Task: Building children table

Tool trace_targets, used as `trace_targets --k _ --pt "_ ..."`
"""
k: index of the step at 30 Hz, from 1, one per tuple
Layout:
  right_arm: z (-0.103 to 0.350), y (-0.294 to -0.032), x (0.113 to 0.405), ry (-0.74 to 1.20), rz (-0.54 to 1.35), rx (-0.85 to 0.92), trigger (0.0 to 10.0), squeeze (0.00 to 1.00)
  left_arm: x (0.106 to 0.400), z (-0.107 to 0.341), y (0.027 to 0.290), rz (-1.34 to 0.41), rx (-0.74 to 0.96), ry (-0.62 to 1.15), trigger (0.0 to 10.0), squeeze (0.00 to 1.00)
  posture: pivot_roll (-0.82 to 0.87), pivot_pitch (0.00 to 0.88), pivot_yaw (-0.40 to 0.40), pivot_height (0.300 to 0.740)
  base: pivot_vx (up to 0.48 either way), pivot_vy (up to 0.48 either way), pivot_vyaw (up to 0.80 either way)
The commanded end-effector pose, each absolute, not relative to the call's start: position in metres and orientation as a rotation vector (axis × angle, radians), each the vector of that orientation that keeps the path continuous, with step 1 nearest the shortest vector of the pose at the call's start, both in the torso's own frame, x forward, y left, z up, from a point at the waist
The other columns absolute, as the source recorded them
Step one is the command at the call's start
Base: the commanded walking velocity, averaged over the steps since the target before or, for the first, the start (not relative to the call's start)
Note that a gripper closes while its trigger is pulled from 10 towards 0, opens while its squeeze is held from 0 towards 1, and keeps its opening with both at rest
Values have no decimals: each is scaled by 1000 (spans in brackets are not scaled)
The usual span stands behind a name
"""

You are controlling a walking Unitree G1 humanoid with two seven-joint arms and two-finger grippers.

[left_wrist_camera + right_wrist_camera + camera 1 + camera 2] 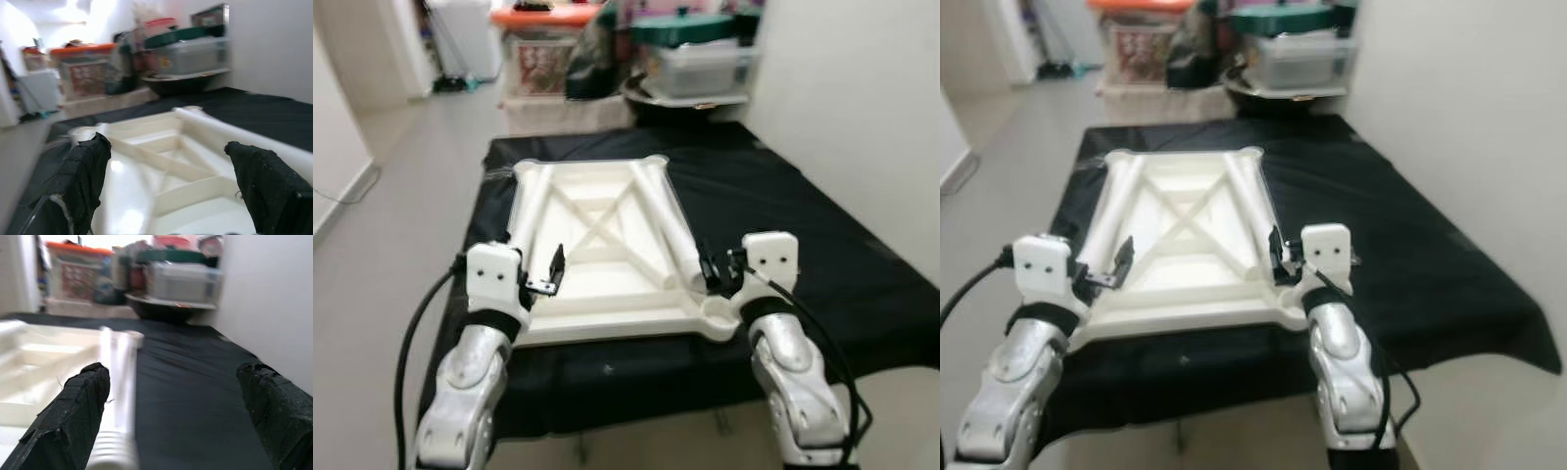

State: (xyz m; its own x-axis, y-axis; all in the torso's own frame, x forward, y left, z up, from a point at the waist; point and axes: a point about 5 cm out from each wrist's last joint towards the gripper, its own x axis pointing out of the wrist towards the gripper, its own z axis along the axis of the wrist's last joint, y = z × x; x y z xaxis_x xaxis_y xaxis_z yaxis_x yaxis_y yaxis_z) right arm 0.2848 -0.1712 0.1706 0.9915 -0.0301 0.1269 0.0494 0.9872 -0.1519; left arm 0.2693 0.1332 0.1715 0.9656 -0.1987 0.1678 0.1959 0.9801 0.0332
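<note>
While both grippers gape, table top [597, 255] lies between.

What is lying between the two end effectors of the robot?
The near part of the upturned white table top, with two table legs lying on it, seen in both eye views.

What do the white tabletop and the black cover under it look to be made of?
Tabletop: likely moulded plastic, cream-white with a slight gloss; its ribs and rounded corners look cast in one piece. Cover: seemingly matte black cloth, draping softly over the edges without shine.
</note>
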Motion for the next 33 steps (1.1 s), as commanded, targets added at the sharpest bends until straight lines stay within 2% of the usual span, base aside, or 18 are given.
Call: trace_targets --k 1,8,12,17,21,33 --pt "172 -168 286 -136 -21 -139 10000 0 271 170 137 -190 37 -165 10000 0 61 0 -25 740 300 0 0" --pt "172 -168 285 -139 64 -139 10000 0 273 166 145 -137 49 -140 10000 0 61 0 -28 740 43 0 0" --pt "169 -163 283 -130 153 -156 10000 0 274 165 144 -137 49 -135 10000 0 59 0 -30 740 0 0 0" --pt "161 -166 283 -100 176 -158 10000 0 274 165 144 -137 49 -136 10000 0 60 0 -31 740 0 0 0" --pt "131 -169 279 7 253 -149 10000 0 275 164 144 -132 53 -132 10000 0 61 0 -33 740 0 0 0" --pt "111 -176 286 68 251 -147 10000 0 278 165 144 -131 56 -139 10000 0 74 0 -35 740 0 0 0"
